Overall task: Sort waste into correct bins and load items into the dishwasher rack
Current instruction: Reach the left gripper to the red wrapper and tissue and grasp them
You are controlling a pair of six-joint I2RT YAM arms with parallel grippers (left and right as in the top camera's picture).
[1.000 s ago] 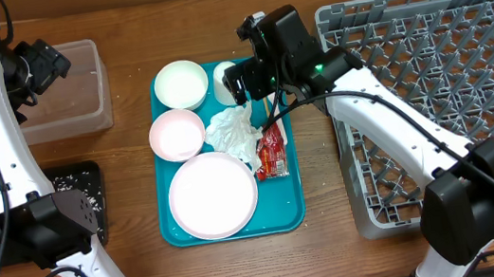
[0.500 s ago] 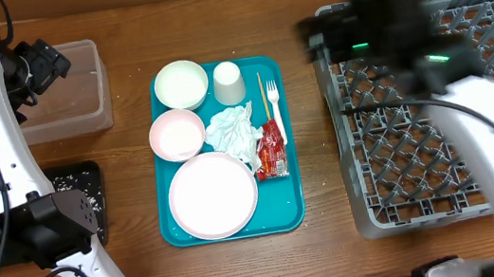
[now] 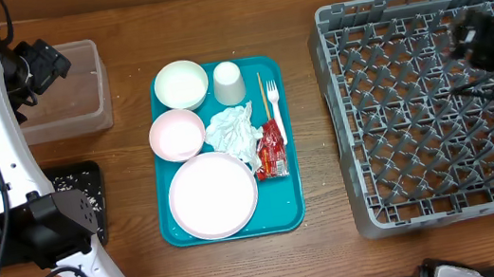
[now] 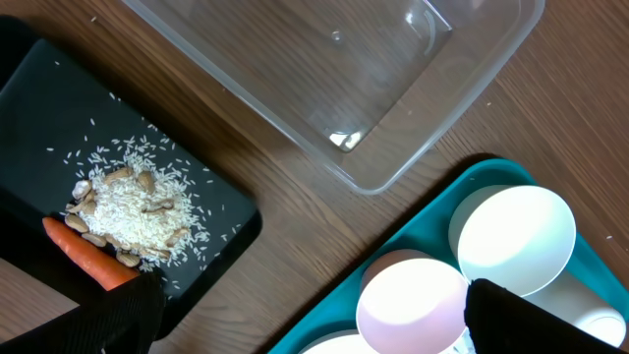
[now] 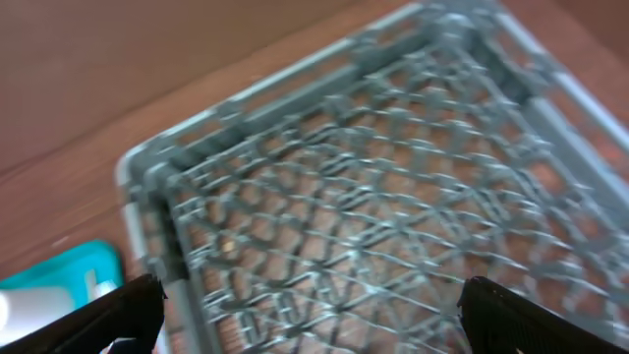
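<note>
**Jaws hanging apart on both arms**

Both the left jaws and the right jaws are standing spread, gripping nothing. The left jaws are hovering by the clear tub [image 4: 432, 138] and the black tray [image 4: 39, 128], which is holding the carrot [image 4: 88, 258] and food scraps [image 4: 128, 211]. The right jaws, blurred, are hanging over the dishwasher rack [image 3: 416, 116]. On the teal tray [image 3: 290, 214], the napkin [image 3: 234, 129] is lying against the wrapper [image 3: 271, 150], crowding the fork [image 3: 273, 97], chopsticks [image 3: 261, 93], plate [image 3: 212, 196], cup [image 3: 228, 83], white bowl [image 3: 181, 84] and pink bowl [image 3: 177, 133].

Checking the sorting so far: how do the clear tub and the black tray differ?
The clear tub is translucent and deep-walled; the black tray is opaque and shallow. The tub looks empty where visible; the tray holds rice-like scraps and a carrot. Both are rectangular, on the wooden table.
</note>
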